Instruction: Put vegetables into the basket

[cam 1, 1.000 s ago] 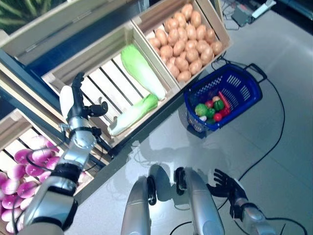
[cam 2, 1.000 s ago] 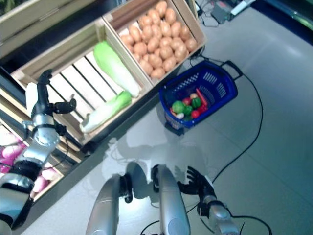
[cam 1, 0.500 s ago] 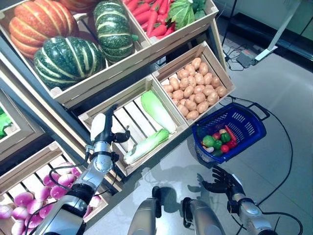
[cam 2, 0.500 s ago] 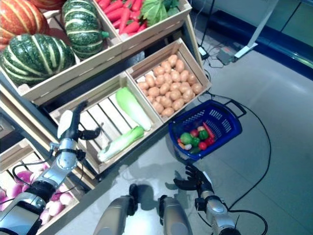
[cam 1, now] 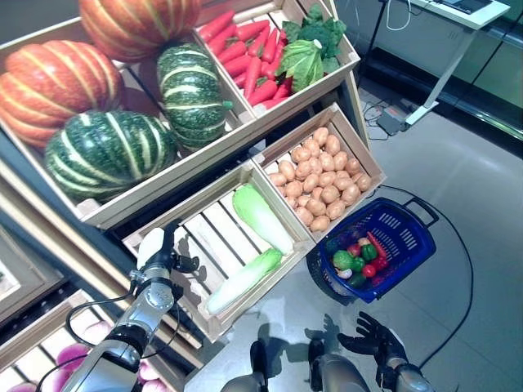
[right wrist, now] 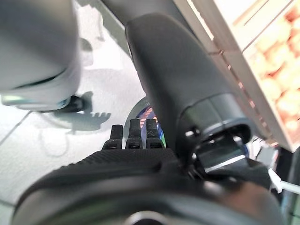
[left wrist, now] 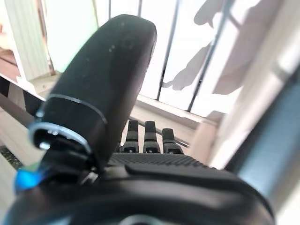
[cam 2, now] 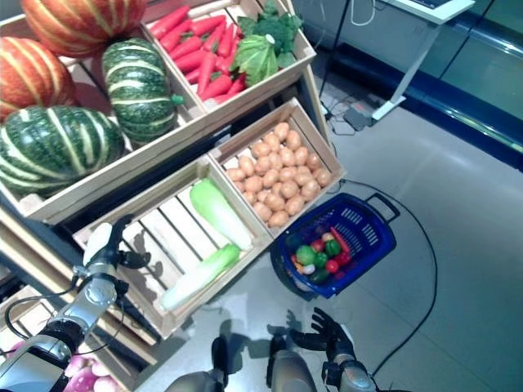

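The wooden stand (cam 1: pixel 204 151) fills the view, its slatted crate (cam 1: pixel 208 237) holding two pale green cabbages (cam 1: pixel 261 216); the blue basket (cam 1: pixel 409 245) sits on the floor beside it, already holding small vegetables; the left hand (cam 1: pixel 159 249) hovers at the crate's near corner, fingers relaxed and empty, apparently not touching the wood; the right hand (cam 1: pixel 372 341) hangs splayed, empty, low. Judged: reaching stage; next, the left hand must close round the nearer cabbage.

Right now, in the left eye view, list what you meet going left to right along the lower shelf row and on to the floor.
Left robot hand → two cabbages → potatoes → blue basket
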Tool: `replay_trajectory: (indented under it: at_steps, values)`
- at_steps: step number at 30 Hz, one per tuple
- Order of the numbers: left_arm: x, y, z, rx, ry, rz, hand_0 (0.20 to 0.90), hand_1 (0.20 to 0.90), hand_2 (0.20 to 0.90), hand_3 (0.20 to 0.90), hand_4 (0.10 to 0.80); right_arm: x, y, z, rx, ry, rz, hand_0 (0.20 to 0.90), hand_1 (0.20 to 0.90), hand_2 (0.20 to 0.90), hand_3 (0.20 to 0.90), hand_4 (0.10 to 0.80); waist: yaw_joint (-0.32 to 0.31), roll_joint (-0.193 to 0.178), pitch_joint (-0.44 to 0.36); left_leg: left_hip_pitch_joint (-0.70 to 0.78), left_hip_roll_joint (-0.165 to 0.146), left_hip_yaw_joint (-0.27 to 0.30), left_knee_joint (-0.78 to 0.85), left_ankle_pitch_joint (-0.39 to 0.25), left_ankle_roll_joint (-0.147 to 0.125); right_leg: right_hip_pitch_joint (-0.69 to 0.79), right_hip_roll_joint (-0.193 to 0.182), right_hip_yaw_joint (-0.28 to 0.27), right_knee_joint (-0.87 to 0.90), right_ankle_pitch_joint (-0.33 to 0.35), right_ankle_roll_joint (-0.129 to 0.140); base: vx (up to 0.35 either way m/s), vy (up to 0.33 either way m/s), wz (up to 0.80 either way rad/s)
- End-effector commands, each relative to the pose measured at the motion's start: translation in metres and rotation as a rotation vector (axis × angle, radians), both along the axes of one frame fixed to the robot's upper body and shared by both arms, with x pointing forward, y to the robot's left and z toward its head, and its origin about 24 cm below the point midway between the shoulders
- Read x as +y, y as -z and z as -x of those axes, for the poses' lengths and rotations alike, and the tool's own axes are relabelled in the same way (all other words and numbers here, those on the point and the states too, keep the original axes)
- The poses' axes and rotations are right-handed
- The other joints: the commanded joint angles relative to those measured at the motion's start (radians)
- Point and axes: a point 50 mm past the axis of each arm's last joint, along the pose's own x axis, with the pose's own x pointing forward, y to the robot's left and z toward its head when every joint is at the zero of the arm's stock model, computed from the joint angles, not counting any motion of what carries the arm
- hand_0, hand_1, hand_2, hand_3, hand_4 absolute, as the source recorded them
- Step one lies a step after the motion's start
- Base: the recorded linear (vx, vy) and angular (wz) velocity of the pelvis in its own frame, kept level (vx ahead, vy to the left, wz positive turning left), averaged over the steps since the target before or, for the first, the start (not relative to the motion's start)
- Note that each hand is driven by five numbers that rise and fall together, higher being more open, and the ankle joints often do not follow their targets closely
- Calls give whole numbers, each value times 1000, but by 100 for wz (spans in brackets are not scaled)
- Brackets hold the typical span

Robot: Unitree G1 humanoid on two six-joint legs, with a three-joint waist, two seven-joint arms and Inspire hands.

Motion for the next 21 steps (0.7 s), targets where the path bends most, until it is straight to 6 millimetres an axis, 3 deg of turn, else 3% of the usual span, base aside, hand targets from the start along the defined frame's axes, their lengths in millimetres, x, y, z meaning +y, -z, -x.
replay_trajectory:
  at_steps: [1, 4, 10, 21]
  values:
    - [-23, -33, -24, -183, 128, -20, 900, 900, 900, 900, 800, -24, -8, -7, -28, 51, 99, 900, 900, 900, 900, 800, 24, 33, -74, -30, -45, -7, 54, -105, 14, 80, 53, 18, -7, 40, -32, 255, -145, 86]
    - [-38, -27, -22, -155, 218, 13, 900, 900, 900, 900, 800, -31, -9, -6, -14, 31, 134, 900, 900, 900, 900, 800, 32, 24, -90, -23, -40, -4, 96, -123, 1, 149, 45, -10, -46, 29, -50, 229, -75, 49]
    - [-43, -28, -23, -112, 288, 134, 900, 900, 900, 900, 800, -38, -19, -17, -68, -13, 153, 900, 900, 900, 900, 800, 38, 25, -79, -48, -38, -14, 120, -126, -10, 155, 40, -36, -51, 13, -59, 87, -6, 9]
    - [-25, -23, -19, -38, 237, 143, 900, 900, 900, 900, 800, -39, -24, -23, -83, -64, 177, 900, 900, 900, 900, 800, 36, 38, -36, -63, -48, -12, 132, -143, 0, 138, 37, -38, -50, 4, -56, 29, 38, 0]
